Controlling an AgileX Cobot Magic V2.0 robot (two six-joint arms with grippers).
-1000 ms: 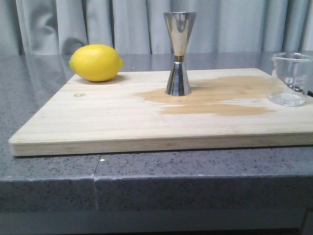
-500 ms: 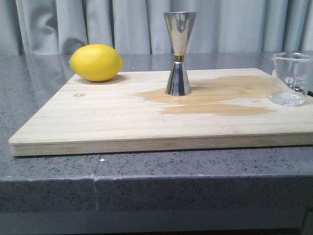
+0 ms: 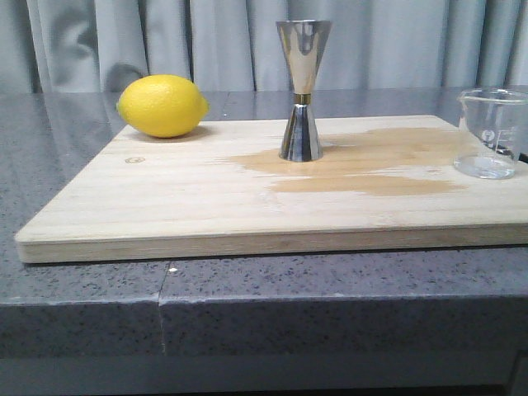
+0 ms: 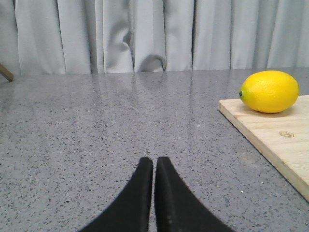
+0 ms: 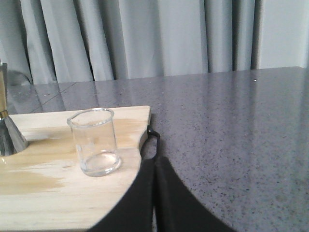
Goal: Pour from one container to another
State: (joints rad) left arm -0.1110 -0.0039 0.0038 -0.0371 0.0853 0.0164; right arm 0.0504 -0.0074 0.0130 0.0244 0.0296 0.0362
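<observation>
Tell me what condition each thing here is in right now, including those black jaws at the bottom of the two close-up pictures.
Glass beaker: upright on the board, looks empty, not held.
Steel jigger: upright mid-board, untouched; contents hidden.
Lemon: whole, resting at the board's far left corner.
Wooden board: flat on the counter, with a darker wet-looking patch around the jigger.
Left gripper: jaws shut, empty, over bare counter.
Right gripper: jaws shut, empty, near the beaker.

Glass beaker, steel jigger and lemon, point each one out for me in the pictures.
glass beaker (image 5: 95, 145): right wrist view, on the middle of its clear wall.
steel jigger (image 3: 301, 136): front view, on its lower cone below the gold band.
lemon (image 3: 162, 106): front view, on the middle of its yellow rind.
</observation>
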